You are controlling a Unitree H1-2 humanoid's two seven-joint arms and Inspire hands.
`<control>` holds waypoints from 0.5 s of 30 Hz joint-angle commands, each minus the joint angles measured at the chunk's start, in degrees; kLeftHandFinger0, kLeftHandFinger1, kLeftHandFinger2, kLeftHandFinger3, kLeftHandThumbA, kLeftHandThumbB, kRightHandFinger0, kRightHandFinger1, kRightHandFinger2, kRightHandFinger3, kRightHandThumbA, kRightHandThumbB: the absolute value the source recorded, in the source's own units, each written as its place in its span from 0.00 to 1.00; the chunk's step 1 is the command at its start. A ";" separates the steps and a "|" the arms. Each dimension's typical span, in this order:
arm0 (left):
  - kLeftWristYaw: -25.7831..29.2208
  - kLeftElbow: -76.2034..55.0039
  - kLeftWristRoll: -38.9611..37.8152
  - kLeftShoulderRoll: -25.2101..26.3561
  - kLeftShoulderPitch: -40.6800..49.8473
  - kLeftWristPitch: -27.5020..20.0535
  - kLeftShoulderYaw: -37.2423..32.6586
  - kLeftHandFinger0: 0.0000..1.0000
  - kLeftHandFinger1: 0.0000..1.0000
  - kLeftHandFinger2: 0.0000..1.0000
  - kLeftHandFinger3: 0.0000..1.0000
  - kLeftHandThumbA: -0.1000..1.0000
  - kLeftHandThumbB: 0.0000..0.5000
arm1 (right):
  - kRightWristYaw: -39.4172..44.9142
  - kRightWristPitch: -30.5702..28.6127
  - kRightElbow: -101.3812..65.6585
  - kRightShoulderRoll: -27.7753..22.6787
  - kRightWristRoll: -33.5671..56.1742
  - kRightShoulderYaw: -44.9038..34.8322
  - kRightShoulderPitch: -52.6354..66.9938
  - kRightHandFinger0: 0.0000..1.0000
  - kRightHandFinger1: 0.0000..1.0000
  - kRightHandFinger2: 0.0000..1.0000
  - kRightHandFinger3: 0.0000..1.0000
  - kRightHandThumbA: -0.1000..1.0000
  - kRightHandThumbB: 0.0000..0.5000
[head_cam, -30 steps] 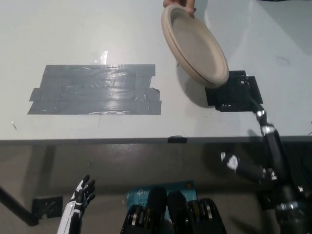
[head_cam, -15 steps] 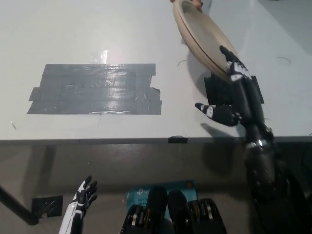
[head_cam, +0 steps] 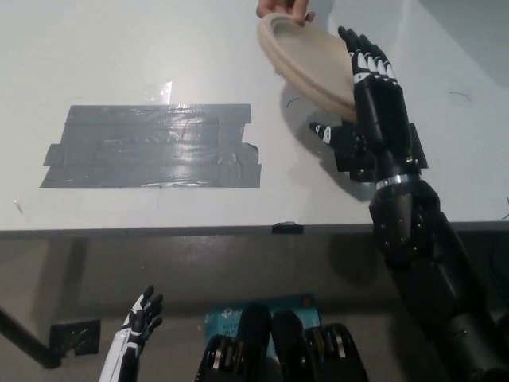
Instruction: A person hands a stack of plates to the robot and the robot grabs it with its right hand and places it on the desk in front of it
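Plates hang tilted over the desk, held by a person's hand; right hand lies spread against their right rim, unclosed; left hand rests below the near edge, fingers apart.

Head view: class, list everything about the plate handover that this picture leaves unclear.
- Person's hand: head view, top edge cuts off all but the fingers.
- Stack of plates: head view, layers too thin to count; right hand covers its right side.
- Right hand's grip: head view, its own back hides the contact.
- Black patch: head view, mostly under the right hand.
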 commanded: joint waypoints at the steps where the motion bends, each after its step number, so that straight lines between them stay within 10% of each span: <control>1: -1.06 -1.73 0.02 0.76 -0.21 -1.24 -0.19 1.00 1.00 1.00 1.00 1.00 0.53 | -3.72 1.88 0.79 -0.86 -3.32 1.21 -4.70 1.00 1.00 1.00 1.00 1.00 0.63; 7: -1.09 -1.60 -0.13 0.86 -0.26 -1.58 -0.23 1.00 1.00 1.00 1.00 1.00 0.52 | -11.84 4.36 7.72 -1.15 -8.50 4.37 -7.67 1.00 1.00 1.00 1.00 1.00 0.66; 15: -1.31 -2.01 -0.46 0.97 -0.75 -0.65 -0.28 1.00 1.00 1.00 1.00 1.00 0.52 | -25.86 3.14 16.46 -1.50 -12.27 7.84 -11.64 1.00 1.00 1.00 1.00 0.73 0.63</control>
